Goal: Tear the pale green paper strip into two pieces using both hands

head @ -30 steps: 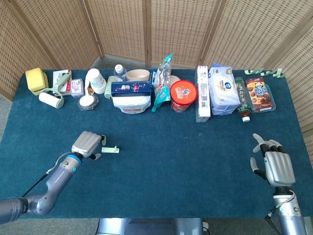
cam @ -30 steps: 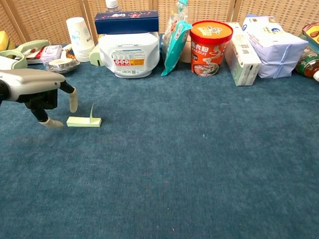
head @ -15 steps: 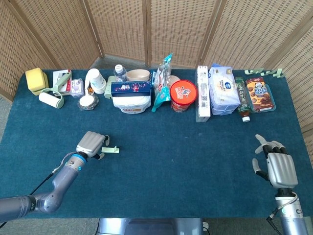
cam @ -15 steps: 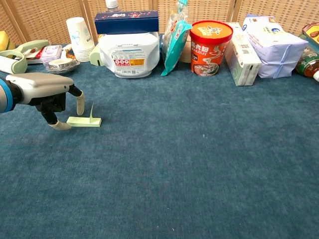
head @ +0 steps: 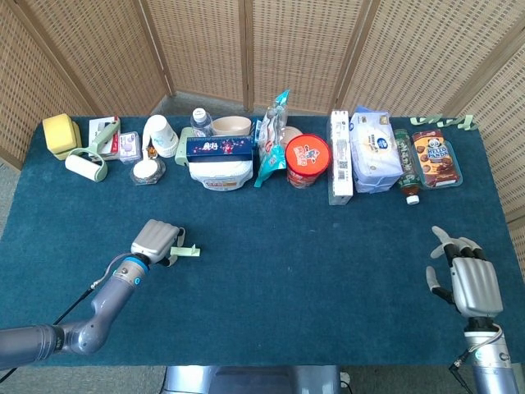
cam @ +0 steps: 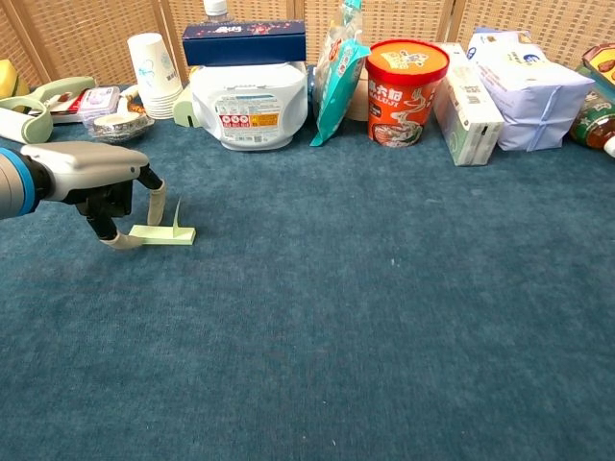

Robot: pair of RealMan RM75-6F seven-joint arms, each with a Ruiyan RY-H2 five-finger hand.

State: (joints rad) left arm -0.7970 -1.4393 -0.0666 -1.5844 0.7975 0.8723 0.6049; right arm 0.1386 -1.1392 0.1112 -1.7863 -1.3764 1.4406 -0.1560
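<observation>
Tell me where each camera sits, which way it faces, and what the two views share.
Head view: high up, looking down on the whole table; shows the left hand with its arm and the right hand.
Chest view: lower, but well above the table, looking down and across toward the row of goods at the back; shows only the left hand.
Shared: the left hand, the paper strip, the red cup.

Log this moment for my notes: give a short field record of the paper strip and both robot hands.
strip: pale green paper strip flat on the blue cloth table, one corner sticking up, untorn
left robot hand: at the strip's left end, fingertips touching or nearly touching it
right robot hand: open, far right, away from the strip
</observation>
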